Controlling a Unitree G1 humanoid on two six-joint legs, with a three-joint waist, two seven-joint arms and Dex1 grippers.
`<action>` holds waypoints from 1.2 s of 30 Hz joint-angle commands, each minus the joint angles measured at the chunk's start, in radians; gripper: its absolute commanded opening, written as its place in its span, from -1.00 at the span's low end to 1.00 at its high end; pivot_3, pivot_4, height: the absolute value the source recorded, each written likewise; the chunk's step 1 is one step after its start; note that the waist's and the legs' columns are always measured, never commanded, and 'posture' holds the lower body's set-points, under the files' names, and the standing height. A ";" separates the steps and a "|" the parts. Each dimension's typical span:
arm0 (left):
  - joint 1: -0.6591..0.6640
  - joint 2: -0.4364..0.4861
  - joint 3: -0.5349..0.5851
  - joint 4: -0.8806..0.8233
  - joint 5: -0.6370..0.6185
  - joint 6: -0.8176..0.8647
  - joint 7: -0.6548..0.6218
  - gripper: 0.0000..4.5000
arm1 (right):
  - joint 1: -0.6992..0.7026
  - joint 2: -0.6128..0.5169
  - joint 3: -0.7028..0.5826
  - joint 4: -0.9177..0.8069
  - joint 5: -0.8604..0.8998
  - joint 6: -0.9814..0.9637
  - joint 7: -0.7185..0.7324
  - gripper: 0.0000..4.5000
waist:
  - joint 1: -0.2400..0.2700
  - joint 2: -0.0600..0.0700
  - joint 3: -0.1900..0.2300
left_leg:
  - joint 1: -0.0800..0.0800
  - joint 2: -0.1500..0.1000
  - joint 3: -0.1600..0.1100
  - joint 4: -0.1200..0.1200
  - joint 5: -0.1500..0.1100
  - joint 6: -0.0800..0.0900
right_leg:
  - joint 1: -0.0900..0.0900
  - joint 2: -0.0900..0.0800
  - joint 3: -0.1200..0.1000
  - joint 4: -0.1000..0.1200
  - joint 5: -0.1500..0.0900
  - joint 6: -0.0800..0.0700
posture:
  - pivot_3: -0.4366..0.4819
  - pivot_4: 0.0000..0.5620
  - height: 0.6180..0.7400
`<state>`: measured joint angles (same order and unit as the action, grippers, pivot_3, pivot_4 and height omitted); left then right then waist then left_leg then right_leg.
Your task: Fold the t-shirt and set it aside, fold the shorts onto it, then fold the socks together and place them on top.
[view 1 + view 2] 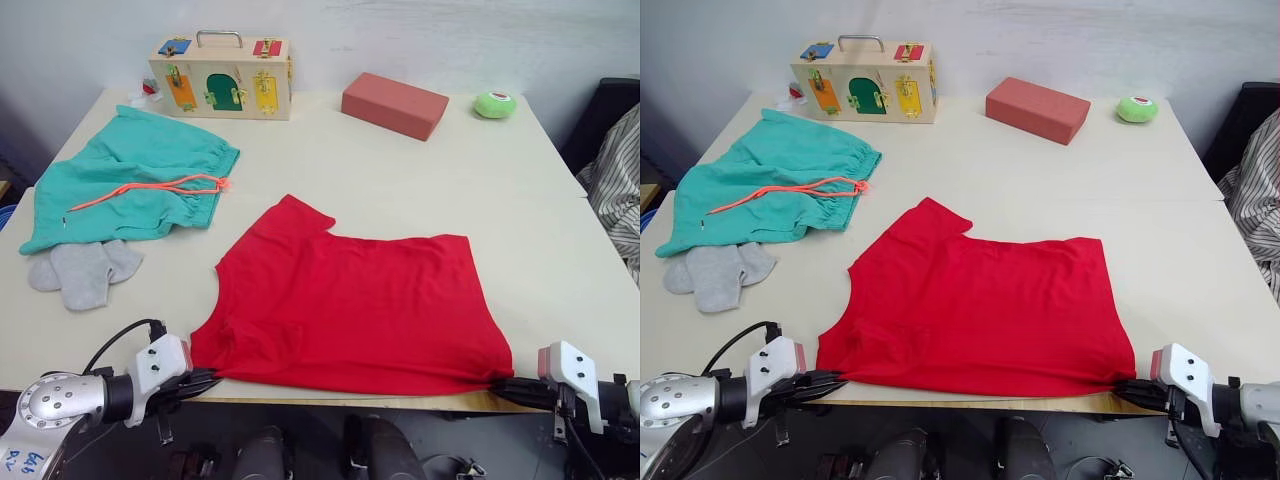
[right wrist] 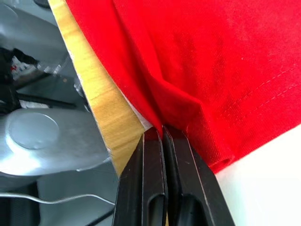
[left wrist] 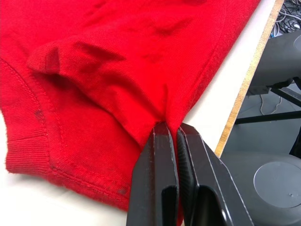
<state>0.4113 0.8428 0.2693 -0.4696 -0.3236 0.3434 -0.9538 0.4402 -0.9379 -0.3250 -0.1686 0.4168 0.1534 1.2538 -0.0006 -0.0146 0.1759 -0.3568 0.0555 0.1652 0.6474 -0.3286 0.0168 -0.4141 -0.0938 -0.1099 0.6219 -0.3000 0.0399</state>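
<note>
On a pale worktop, both end effectors, left and right, pinch the near-edge corners of a bright red cloth t-shirt; teal shorts lie at the left edge.

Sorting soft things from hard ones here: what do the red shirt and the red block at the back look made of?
The t-shirt looks like matte knit cloth: it creases, and the left wrist view shows a fine weave, stitched hems and a ribbed band. The block looks rigid, with straight edges and a dull, slightly rough face, possibly foam or brick; I cannot tell which.
</note>
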 commanded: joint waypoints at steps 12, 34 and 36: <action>0.070 0.134 0.190 0.020 -0.185 0.106 -0.235 0.54 | 0.102 -0.155 -0.299 -0.110 0.293 0.508 0.125 0.98 | -0.001 0.001 0.004 | -0.002 0.000 -0.001 0.001 -0.001 0.000 | -0.001 0.000 0.000 -0.001 -0.003 -0.005 | -0.05 -0.47 1.00; -1.459 -0.234 -0.340 1.349 0.135 0.079 0.088 1.00 | -1.345 0.150 0.312 1.165 -0.270 0.024 -0.196 1.00 | -0.028 -0.003 0.014 | -0.033 -0.006 0.011 0.019 0.016 0.003 | -0.030 0.007 -0.002 0.015 0.010 0.014 | -0.05 -0.47 1.00; -1.513 -0.265 -0.333 1.460 0.161 0.041 0.115 1.00 | -1.406 0.175 0.309 1.253 -0.286 0.028 -0.209 1.00 | -0.030 -0.004 0.014 | -0.033 -0.006 0.011 0.019 0.017 0.004 | -0.030 0.006 0.000 0.018 0.010 0.014 | -0.05 -0.47 1.00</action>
<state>-1.0602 0.5783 -0.0775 0.9221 -0.1908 0.4301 -0.8585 -0.9190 -0.7579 -0.0017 1.0322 0.1425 0.1951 1.0617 -0.0308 -0.0183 0.1902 -0.3895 0.0493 0.1765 0.6670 -0.3117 0.0208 -0.4447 -0.0879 -0.1102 0.6414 -0.2903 0.0538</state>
